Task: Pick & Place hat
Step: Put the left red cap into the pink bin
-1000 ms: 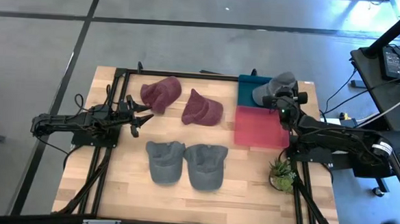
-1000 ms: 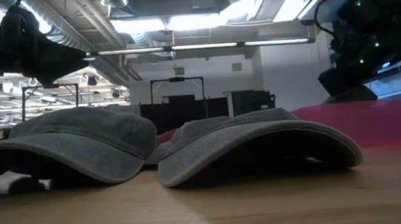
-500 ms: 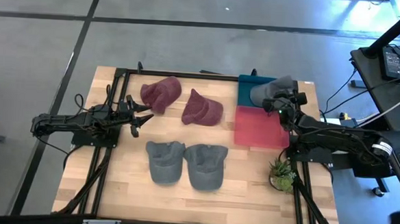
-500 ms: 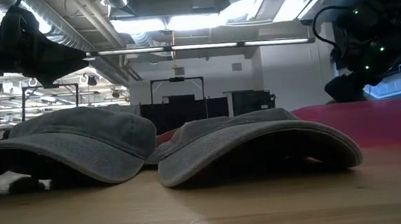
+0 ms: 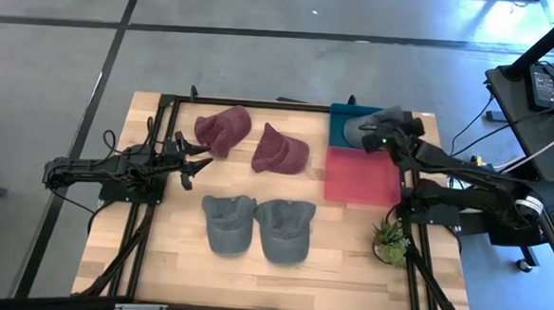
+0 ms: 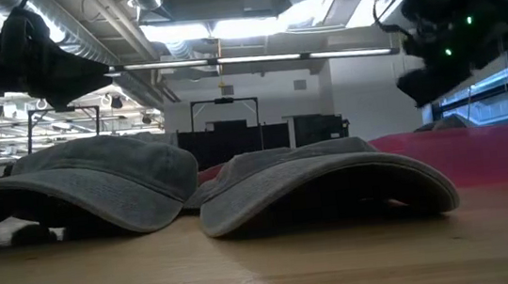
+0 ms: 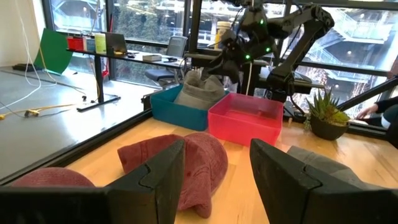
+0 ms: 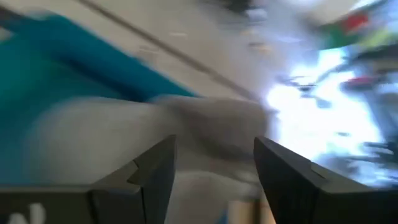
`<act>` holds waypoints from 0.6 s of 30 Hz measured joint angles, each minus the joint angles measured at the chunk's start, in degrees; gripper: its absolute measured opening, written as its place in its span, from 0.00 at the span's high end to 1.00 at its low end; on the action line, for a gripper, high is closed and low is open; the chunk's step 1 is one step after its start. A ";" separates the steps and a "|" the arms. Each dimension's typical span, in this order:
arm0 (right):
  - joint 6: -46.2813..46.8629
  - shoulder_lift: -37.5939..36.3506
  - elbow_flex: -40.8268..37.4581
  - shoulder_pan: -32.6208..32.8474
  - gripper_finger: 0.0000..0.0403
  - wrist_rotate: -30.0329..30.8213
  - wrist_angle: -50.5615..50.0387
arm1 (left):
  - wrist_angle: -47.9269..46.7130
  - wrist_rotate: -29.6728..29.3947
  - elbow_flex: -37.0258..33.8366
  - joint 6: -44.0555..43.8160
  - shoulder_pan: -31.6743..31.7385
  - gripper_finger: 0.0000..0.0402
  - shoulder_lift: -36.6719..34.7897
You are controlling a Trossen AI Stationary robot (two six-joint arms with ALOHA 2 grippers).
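A grey hat lies in the teal bin at the table's far right, its crown up. My right gripper hangs open just above that hat, clear of it; the low view shows the gripper raised over the hat's top. My left gripper waits open at the table's left, level, facing two maroon hats. Two more grey hats rest on their brims near the table's middle.
A red bin stands against the teal bin's near side. A small potted plant sits at the right edge, near my right arm's base. Black frame rails run along the table's left and right sides.
My right gripper has opened and let go of the grey hat, then risen above it. The hat stays in the teal bin.
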 joint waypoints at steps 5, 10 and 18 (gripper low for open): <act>-4.19 0.02 1.04 3.65 0.47 -18.63 8.06 | 1.09 0.00 0.00 -0.02 0.00 0.56 0.02; -8.33 0.17 0.71 9.60 0.47 -27.94 14.13 | 2.27 0.00 0.00 -1.08 -0.02 0.56 0.00; -8.17 0.24 0.66 17.84 0.47 -30.23 18.06 | 2.18 0.00 0.00 -1.32 0.00 0.56 0.01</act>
